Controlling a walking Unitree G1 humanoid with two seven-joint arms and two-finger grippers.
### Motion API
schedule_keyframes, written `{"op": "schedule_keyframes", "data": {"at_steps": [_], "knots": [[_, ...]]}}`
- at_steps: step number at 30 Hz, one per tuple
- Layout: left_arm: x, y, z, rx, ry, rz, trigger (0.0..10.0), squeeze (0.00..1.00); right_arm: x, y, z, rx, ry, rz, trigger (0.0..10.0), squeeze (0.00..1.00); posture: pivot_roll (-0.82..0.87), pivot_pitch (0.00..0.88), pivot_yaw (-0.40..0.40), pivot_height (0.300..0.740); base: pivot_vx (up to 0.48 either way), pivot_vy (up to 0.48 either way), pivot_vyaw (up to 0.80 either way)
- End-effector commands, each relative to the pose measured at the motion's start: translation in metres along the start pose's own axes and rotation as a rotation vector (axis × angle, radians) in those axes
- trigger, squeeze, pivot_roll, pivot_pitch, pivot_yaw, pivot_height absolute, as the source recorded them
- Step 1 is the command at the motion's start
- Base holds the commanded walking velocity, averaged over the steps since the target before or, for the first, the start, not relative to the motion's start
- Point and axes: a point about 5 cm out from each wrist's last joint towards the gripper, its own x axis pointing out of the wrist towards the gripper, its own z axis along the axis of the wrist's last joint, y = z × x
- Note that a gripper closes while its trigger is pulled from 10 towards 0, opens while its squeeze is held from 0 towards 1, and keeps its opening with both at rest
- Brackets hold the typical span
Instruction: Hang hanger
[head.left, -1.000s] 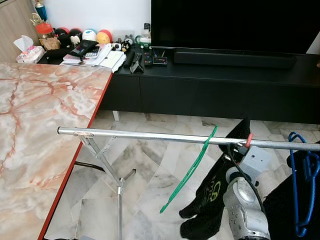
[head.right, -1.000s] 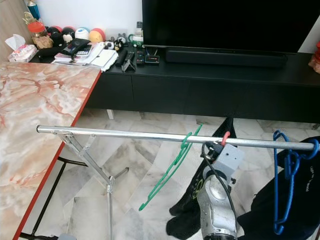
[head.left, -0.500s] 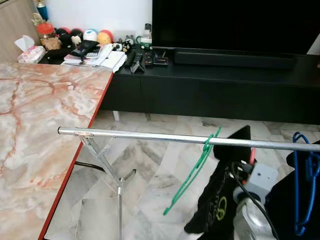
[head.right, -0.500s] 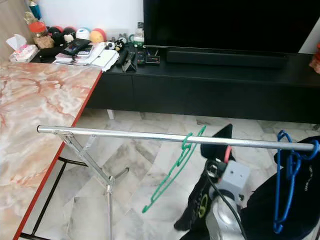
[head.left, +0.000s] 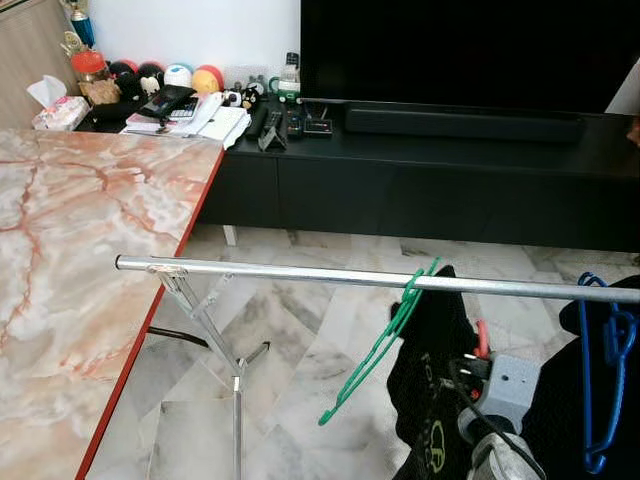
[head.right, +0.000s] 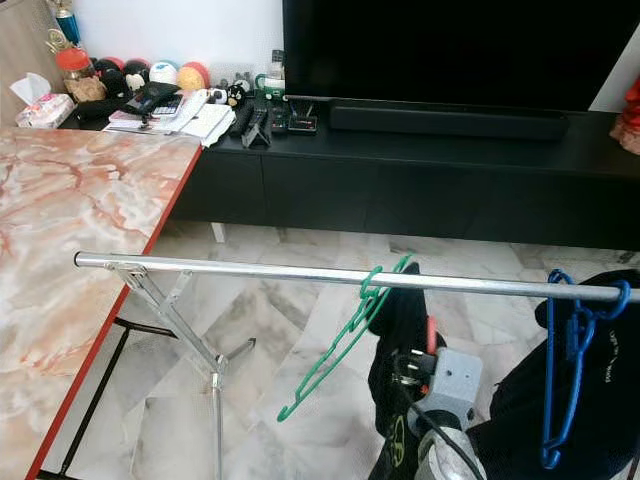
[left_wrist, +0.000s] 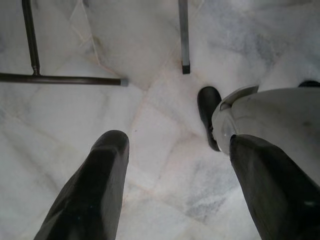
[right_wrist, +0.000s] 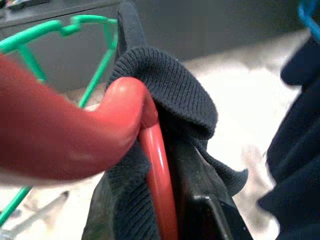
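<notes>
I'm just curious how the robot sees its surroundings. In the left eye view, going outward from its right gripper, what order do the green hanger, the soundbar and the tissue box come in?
Measured from the right gripper, low at the right, under the rail:
1. Green hanger, on the rail just to its left.
2. Soundbar, on the black cabinet beyond.
3. Tissue box, far left corner.

— Hooked on the horizontal silver metal rail (head.right: 250, 272)?
— A thin green plastic hanger (head.right: 340, 345), tilted; further right, a blue plastic hanger (head.right: 562, 375) beside dark clothing (head.right: 585, 385).
— Below the rail?
— White marble floor (head.right: 270, 330).
</notes>
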Motion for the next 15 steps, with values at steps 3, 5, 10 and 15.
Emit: {"op": "schedule_keyframes", "data": {"at_steps": [3,5,10,15], "knots": [[-0.002,-0.0003,-0.009,-0.012,0.036,0.006,10.0,0.0,-0.0003,-0.0043,0.0028,0.033,-0.006,-0.013,0.0,0.0,0.01,0.073,-0.011,0.74,0.0,0.0,0.0],[-0.002,-0.0002,-0.009,-0.014,0.036,0.007,10.0,0.0,-0.0006,-0.0045,0.0027,0.032,-0.007,-0.009,0.0,0.0,0.01,0.073,-0.011,0.74,0.0,0.0,0.0],[-0.002,-0.0003,-0.009,-0.016,0.036,0.009,10.0,0.0,-0.0009,-0.0047,0.0026,0.036,-0.006,-0.005,0.0,0.0,0.01,0.073,-0.011,0.74,0.0,0.0,0.0],[-0.002,-0.0003,-0.0089,-0.016,0.036,0.009,10.0,0.0,-0.0008,-0.0048,0.003,0.043,-0.002,-0.006,0.0,0.0,0.01,0.073,-0.011,0.74,0.0,0.0,0.0]]}}
